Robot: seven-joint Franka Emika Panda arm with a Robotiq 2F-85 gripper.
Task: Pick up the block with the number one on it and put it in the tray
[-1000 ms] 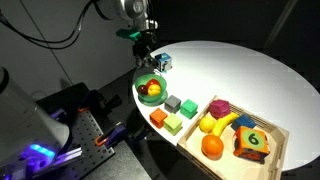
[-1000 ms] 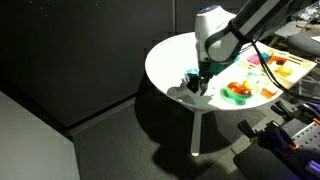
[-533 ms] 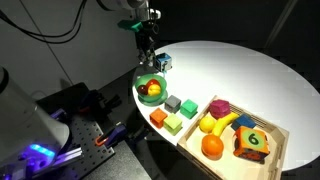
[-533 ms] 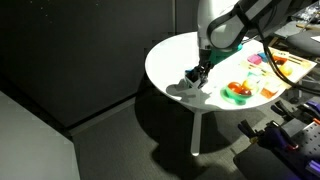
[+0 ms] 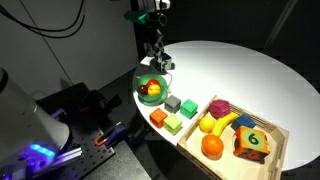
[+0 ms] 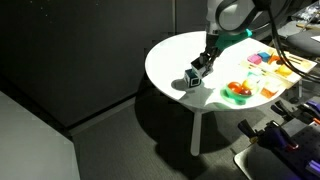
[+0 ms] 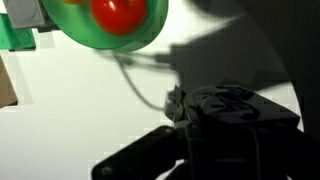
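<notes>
My gripper (image 5: pixel 162 58) holds the block with the number one (image 5: pixel 166 63), a small dark cube with black-and-white patterned faces. The cube hangs from my gripper above the white round table, near the table's edge. In the wrist view the dark cube (image 7: pixel 238 103) is held between my fingers (image 7: pixel 192 125). The light wooden tray (image 5: pixel 262 117) lies at the other end of the table and holds a banana, an orange, a pink block and the green-faced block marked 6.
A round green bowl (image 5: pixel 150 90) with red and yellow fruit stands just beside the cube; it also shows in the wrist view (image 7: pixel 70 35). Several loose blocks (image 5: pixel 172 112) lie between bowl and tray. The table edge is close.
My gripper has risen from the table and shifted slightly toward the table's middle. The cube is off the table.
</notes>
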